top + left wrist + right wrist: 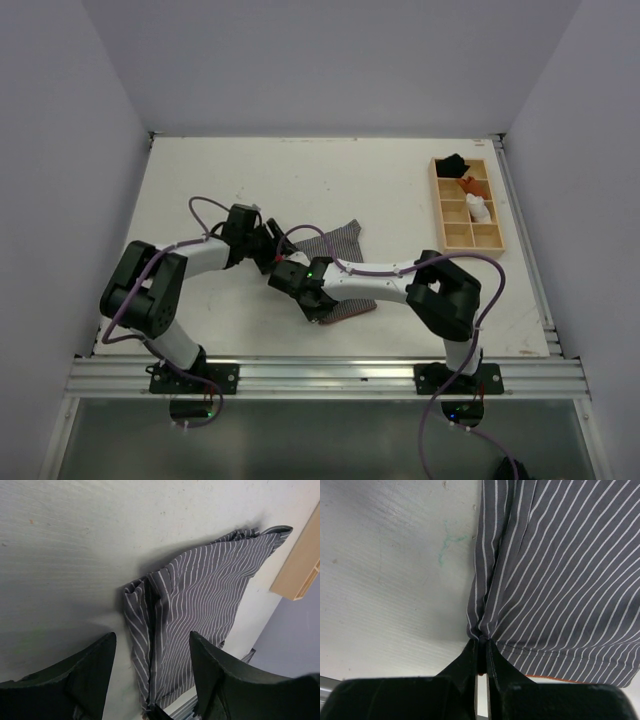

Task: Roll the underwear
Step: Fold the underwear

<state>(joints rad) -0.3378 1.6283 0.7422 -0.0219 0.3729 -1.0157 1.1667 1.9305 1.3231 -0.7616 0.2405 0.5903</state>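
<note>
- The underwear (pixel 337 240) lay flat on the white bench (pixel 400 180), in the middle, between the two wrists.
- In the left wrist view the underwear (pixel 200 605) showed a long fold along its left side.
- The right arm was bent at the elbow over its base, and its forearm reached to the left, low across the bench.
- The right pincer (pixel 318 306) pointed down at the near edge of the cloth.
- In the right wrist view the right pincer (pixel 481 647) was closed narrow and pinched the hem of the underwear (pixel 560 580), which gathered into small pleats at the tips.
- The left arm was also folded at the elbow, and its forearm reached to the right.
- The left pincer (pixel 268 245) was at the left edge of the cloth.
- In its own view the left pincer (pixel 151 642) stood wide, holding nothing, with the folded side of the cloth between its fingers (pixel 100 665).
- A wooden tray (pixel 484 236) sat well apart at the far right and held a black bundle (pixel 452 163), an orange bundle (pixel 468 185) and a white bundle (pixel 478 208).
</note>
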